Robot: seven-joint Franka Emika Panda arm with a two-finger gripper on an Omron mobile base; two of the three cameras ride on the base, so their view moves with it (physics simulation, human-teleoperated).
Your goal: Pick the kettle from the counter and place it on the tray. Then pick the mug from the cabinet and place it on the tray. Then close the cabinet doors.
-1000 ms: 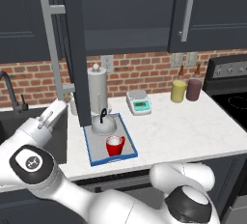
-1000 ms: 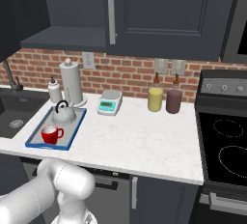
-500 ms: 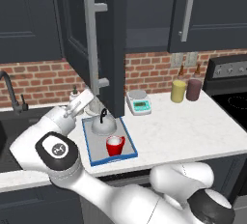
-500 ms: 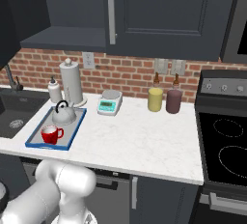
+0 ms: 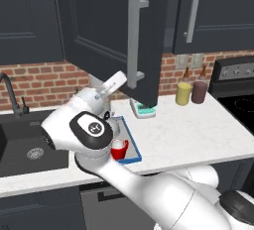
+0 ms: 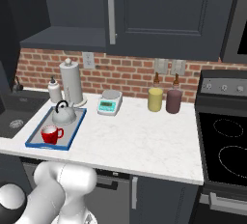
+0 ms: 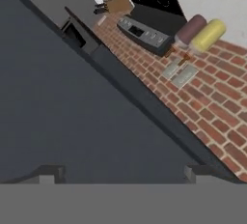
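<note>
The silver kettle [image 6: 62,114] and the red mug [image 6: 50,134] both sit on the blue-rimmed tray [image 6: 73,126], at the left of the white counter [image 6: 140,136]. The mug [image 5: 119,149] also peeks out past my arm in the left base view. My gripper [image 5: 115,81] is open and raised above the tray, close against the front of the half-swung left cabinet door [image 5: 106,30]. That door's bar handle [image 5: 134,38] faces the camera. In the hand view the dark door panel [image 7: 82,112] lies just beyond the spread fingertips [image 7: 48,172]. The right cabinet door [image 6: 159,10] is shut.
A tall grey cylinder with a white knob [image 6: 71,80], a soap bottle [image 6: 54,91] and a white scale [image 6: 108,104] stand behind the tray. Yellow [image 6: 155,98] and maroon [image 6: 173,101] canisters sit by the brick wall. Sink [image 5: 30,144] to the left, stove [image 6: 224,141] to the right.
The left cabinet door has swung to the right, toward the cabinet front. My arm has followed it, and the gripper has stayed open.
</note>
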